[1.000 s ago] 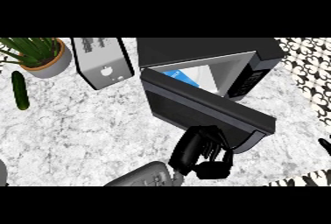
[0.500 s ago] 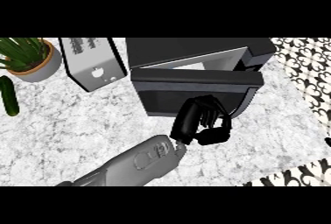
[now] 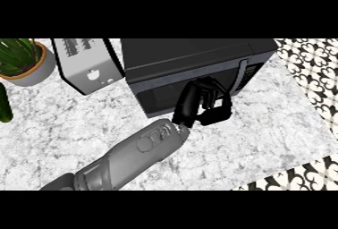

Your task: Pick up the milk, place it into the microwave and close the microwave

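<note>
The black microwave stands at the back of the marble counter with its door flush against its front. No milk shows in the head view, and the dark door hides the inside. My left hand rests against the door near its right side, beside the control strip. Its fingers lie curled against the door and hold nothing. The grey forearm comes in from the lower left. My right hand is out of the picture.
A silver toaster stands just left of the microwave. A potted plant sits at the far left, with a green vegetable below it. The counter ends at the right above patterned floor.
The microwave door has swung from partly open to flush with the front, with my left hand following it inward. The blue-and-white carton seen inside earlier is now hidden.
</note>
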